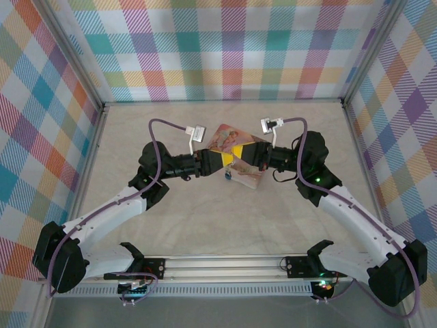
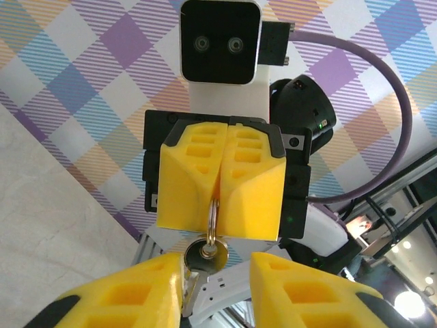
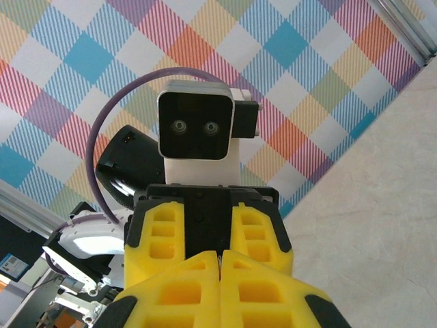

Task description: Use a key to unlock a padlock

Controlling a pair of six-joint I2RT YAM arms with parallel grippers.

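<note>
From where I stand, the two arms meet nose to nose in the middle of the top view, over the pink tin [image 1: 227, 139] that lies on the pale worktop [image 1: 225, 225]. The right fingers [image 2: 188, 184], at the centre of the left wrist view, are pressed tight together and clamp the thin metal ring [image 2: 213, 219] of the key [image 2: 205, 254]; its round head hangs just under them, lower centre of that frame, with a brass-coloured spot on its face. The left fingers [image 2: 123, 297] come up from the bottom edge, plainly apart, one on each side of the key's blade, below its head; whether either touches it I cannot tell. Checked walls [image 1: 218, 48] stand behind it all.
</note>
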